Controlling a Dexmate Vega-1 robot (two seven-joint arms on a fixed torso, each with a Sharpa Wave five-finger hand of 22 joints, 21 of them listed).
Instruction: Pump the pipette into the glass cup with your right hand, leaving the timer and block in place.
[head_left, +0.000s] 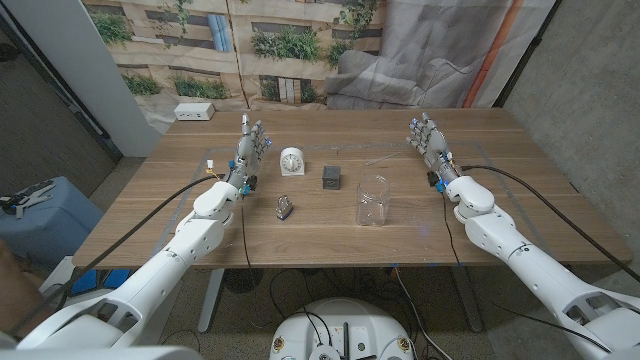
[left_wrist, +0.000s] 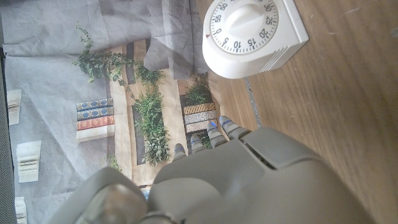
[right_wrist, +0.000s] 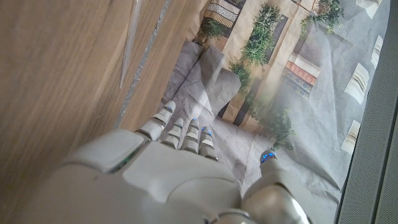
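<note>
Both hands stand raised at the far corners of the wooden table (head_left: 300, 235), clear of the work.

Right hand (head_left: 428, 141): fingers straight and a little apart, holding nothing. The right wrist view confirms it (right_wrist: 180, 162), fingers extended against the backdrop cloth. Judged a start pose; no reach is made yet.

Left hand (head_left: 250, 146): likewise level, fingers extended, nothing held. It stands just left of the white round-dialled kitchen timer (head_left: 291, 160), not touching it as far as can be told. In the left wrist view the timer (left_wrist: 252, 34) lies just beyond the fingertips (left_wrist: 214, 134).

Clear plastic pipette (head_left: 372, 162): lies on the table as a faint pale sliver, just beyond the cup and left of the right hand. The right wrist view shows it (right_wrist: 129, 43) as a slim translucent tube on the wood, ahead of the hand.

Clear glass cup (head_left: 373, 199): upright, right of centre, near side of the pipette; looks empty.

Small dark grey cube block (head_left: 331, 177): centre, between timer and cup, apart from both. A small metallic clip-like item (head_left: 284, 208) lies nearer, left of centre; its kind is hard to tell.

Judgement: pipette and cup sit on the right hand's side, timer and block to the left, so the right hand can likely work without crossing them. The pipette lies flat and thin, so pinching it up may be fiddly.
</note>
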